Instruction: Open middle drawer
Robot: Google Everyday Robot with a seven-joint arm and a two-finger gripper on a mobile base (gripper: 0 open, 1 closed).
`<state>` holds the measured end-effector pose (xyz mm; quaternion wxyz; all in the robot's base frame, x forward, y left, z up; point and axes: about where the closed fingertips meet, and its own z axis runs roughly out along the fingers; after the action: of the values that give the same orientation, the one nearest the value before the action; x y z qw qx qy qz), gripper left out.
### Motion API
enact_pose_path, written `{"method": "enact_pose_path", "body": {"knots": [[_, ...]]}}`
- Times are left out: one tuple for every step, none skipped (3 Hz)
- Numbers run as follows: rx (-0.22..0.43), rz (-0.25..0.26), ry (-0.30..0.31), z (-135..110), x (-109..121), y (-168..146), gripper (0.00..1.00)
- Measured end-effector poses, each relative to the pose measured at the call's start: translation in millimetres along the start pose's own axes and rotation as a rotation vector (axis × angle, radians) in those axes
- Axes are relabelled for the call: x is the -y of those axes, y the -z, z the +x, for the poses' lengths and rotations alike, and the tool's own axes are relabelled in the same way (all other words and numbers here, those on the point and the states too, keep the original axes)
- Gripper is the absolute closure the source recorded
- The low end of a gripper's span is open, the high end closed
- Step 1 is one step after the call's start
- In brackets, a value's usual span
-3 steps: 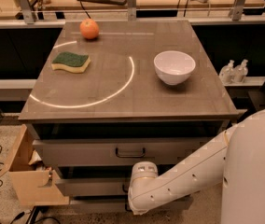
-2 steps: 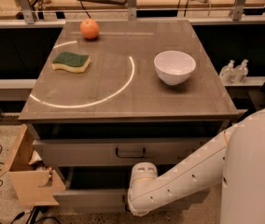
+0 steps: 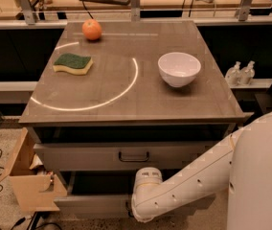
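Note:
The middle drawer (image 3: 93,206) is the grey low-fronted one under the top drawer (image 3: 88,156). It stands pulled out toward me, with a dark gap above its front. My gripper (image 3: 129,206) is at the centre of this drawer's front, where the handle sits. It is mostly hidden behind my white wrist (image 3: 145,195). The handle itself is hidden but for its left end. My arm (image 3: 198,178) reaches in from the lower right.
On the cabinet top (image 3: 126,104) lie an orange (image 3: 92,29), a green-and-yellow sponge (image 3: 73,63) and a white bowl (image 3: 179,68). An open cardboard box (image 3: 30,183) stands at the cabinet's left. Two small bottles (image 3: 240,73) stand on a ledge at the right.
The middle drawer's front has slid out toward me, and my wrist and arm have drawn back with it. The things on top have not moved.

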<state>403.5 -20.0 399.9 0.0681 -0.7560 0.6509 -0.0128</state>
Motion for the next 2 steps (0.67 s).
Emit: {"method": "enact_pose_path", "body": {"knots": [[0.020, 0.005, -0.013, 0.0, -10.6, 1.5, 1.00], [0.049, 0.011, -0.037, 0.1, -33.5, 4.3, 1.00]]}}
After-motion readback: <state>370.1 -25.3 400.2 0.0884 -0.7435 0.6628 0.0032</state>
